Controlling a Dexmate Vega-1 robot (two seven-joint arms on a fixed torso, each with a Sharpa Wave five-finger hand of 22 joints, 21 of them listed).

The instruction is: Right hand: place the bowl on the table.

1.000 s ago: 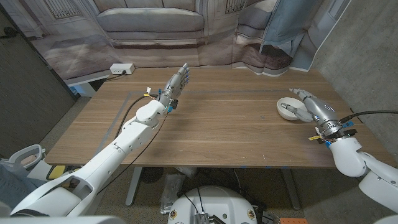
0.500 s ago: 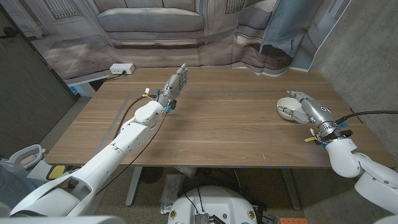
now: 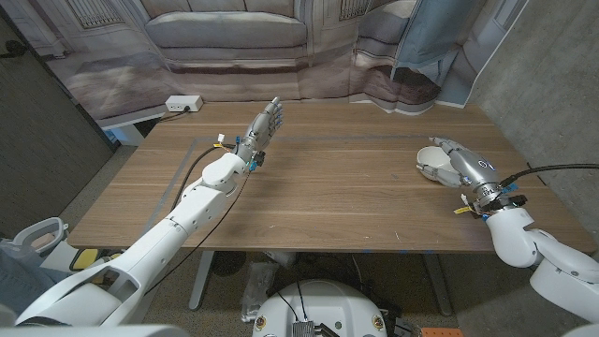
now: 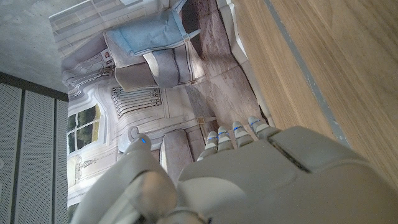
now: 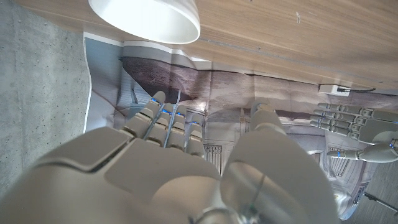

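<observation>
White bowl (image 3: pixel 432 162) sat on table (image 3: pixel 356 187) near its right edge. My right hand (image 3: pixel 465 164) hung just beside bowl, fingers spread, holding nothing. My left hand (image 3: pixel 264 125) was raised, fingers apart, empty.

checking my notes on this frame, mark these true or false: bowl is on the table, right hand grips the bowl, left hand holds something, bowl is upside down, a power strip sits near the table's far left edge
1. The bowl is on the table. True.
2. The right hand grips the bowl. False: in the right wrist view its fingers are spread and apart from the bowl, holding nothing.
3. The left hand holds something. False: it is raised over the table with fingers extended and nothing in it.
4. The bowl is upside down. False: it sits with its opening up.
5. A power strip sits near the table's far left edge. True.
</observation>
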